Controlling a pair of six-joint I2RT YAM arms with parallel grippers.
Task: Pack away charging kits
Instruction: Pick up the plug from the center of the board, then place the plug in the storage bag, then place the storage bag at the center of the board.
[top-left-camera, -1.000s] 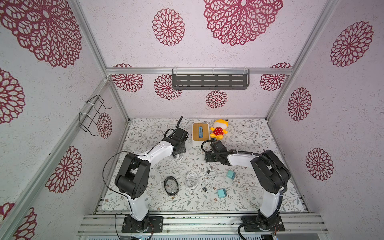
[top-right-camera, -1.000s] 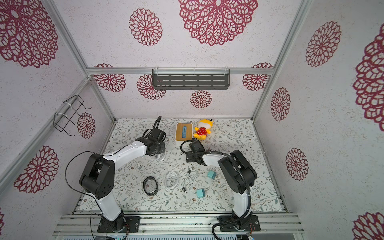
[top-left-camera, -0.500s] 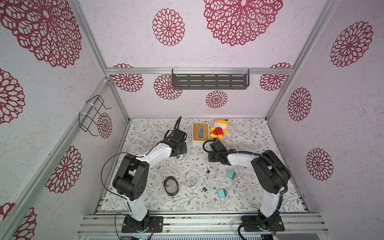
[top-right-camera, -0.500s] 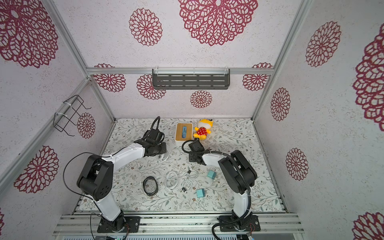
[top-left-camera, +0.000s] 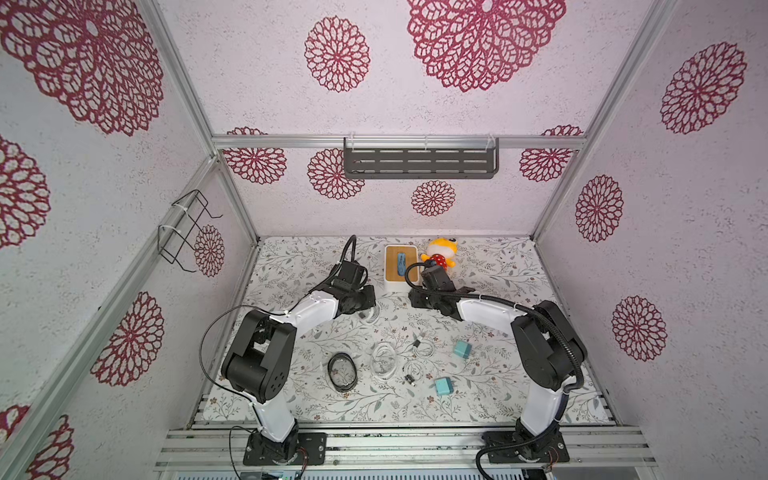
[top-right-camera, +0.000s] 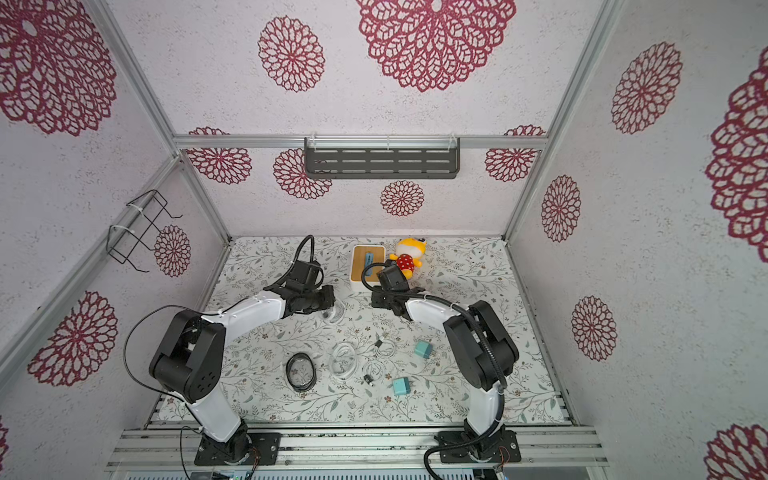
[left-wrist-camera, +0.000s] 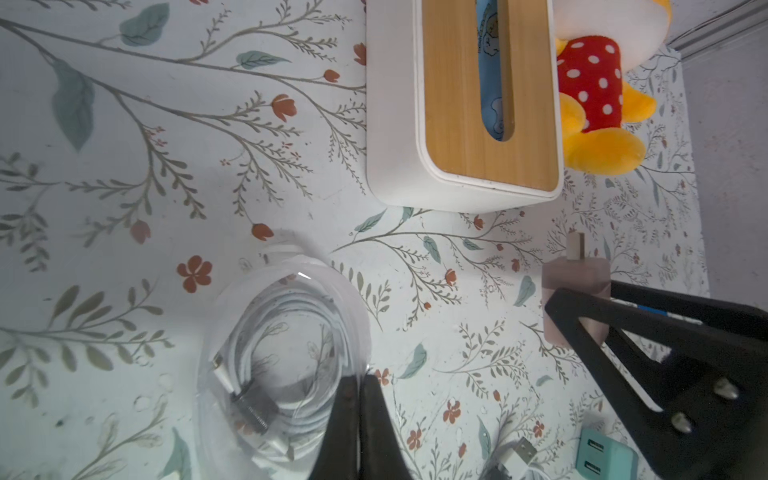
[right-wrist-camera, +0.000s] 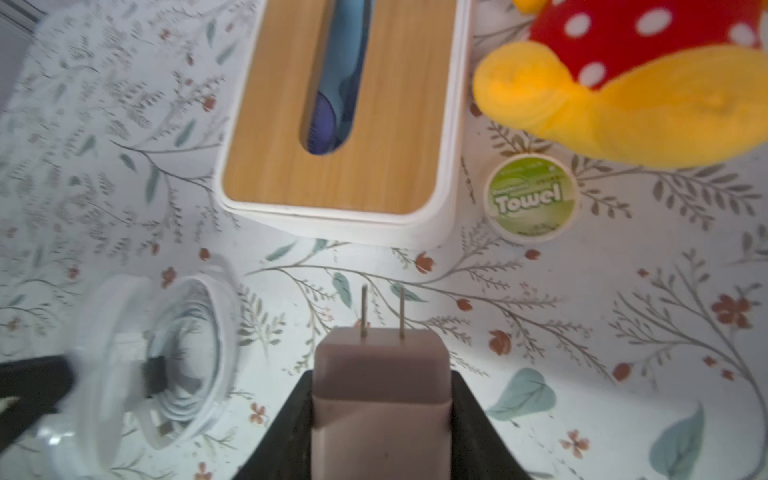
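Near the back of the mat (top-left-camera: 498, 274), just in front of the box (top-left-camera: 392, 286), the two grippers face each other with a gap between them. Right gripper (right-wrist-camera: 381, 374) is partly open and clamped on the pink adapter (right-wrist-camera: 380, 415), one jaw on each flat side, with the two prongs pointing toward the box. Left gripper (left-wrist-camera: 359, 380) has its jaws pressed together on the edge of a clear pouch (left-wrist-camera: 232, 299) — inside it lies a coiled white cable (left-wrist-camera: 291, 303) with a dark end. Seen from the right wrist view, the pouch stands tilted, off to one side of the pink adapter and not touching it. Toward the front of the mat, well apart from both grippers, lie a teal adapter (top-left-camera: 462, 349) and a second teal adapter (top-left-camera: 443, 386), with two loose cables (top-left-camera: 424, 348), a spare pouch (top-left-camera: 383, 359) and a dark ring (top-left-camera: 341, 371) spread beside them. By the back wall a plush toy (top-left-camera: 440, 255) sits beside the box — a green disc (right-wrist-camera: 532, 199) marked "Towel" lies just beside both
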